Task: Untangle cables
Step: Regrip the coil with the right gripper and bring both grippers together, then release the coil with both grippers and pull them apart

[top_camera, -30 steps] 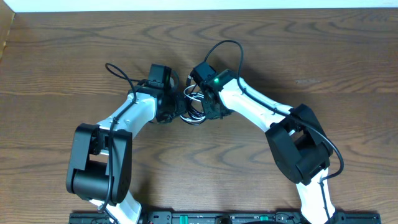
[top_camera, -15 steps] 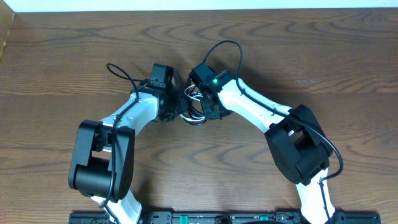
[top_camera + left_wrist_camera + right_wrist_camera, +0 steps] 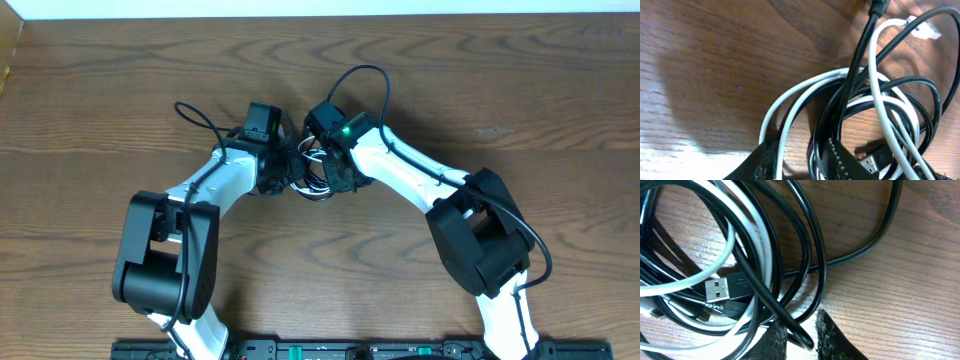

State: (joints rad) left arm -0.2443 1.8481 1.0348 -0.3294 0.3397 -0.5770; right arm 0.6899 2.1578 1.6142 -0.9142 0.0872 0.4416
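Overhead: the cables (image 3: 312, 172) lie tangled on the tabletop (image 3: 120, 90). Left wrist: the left tool (image 3: 797, 155) is part open around white cord (image 3: 880, 115) and black cord (image 3: 855, 65) at the tangle's edge. Right wrist: the right tool (image 3: 799, 332) clamps a black cord loop (plug (image 3: 720, 289) inside the tangle); best drawn apart slowly.

Between left hand (image 3: 799, 162) and right hand (image 3: 801, 336), cables (image 3: 311, 178) block passage.
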